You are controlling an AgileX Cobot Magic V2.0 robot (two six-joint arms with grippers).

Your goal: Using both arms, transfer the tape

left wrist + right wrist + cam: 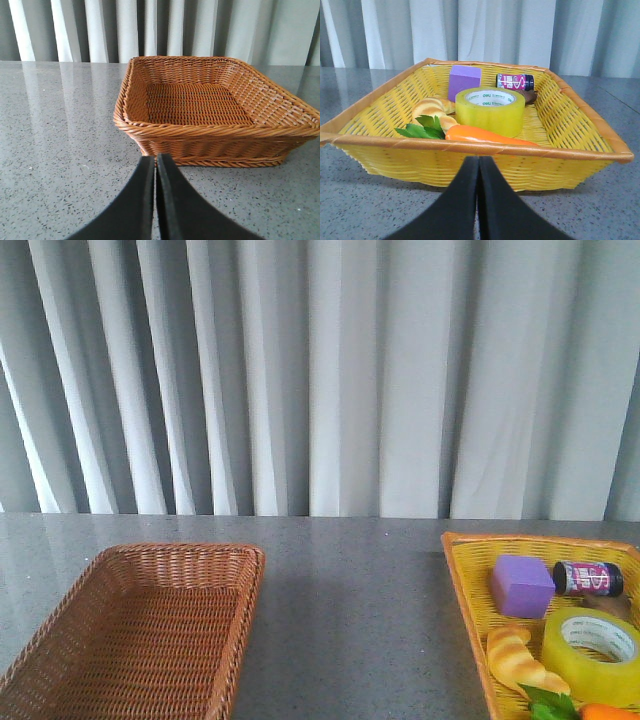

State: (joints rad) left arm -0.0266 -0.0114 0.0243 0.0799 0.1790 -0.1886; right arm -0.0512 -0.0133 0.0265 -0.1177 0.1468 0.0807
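Nearest the front camera, a brown woven wicker basket (140, 630) sat on the left of the grey speckled table (350, 610), holding nothing, likely waiting as the destination. Opposite it on the right stood a yellow woven tray (470, 600) crowded with props: a purple foam block (521, 585), a small dark bottle with a pink label (588, 578) lying on its side, a yellow-brown croissant (518, 658), an orange carrot with green leaves (485, 135), and the wide roll of translucent yellow packing tape (592, 652), lying flat with its white printed core upward at the tray's near right.

Neither arm showed in the front view. The left claw (156, 165) was pressed closed, empty, facing the brown basket; the right claw (479, 167) was likewise closed and empty, just short of the tray's near rim, aimed at the tape. No grasp had begun, by my reading.
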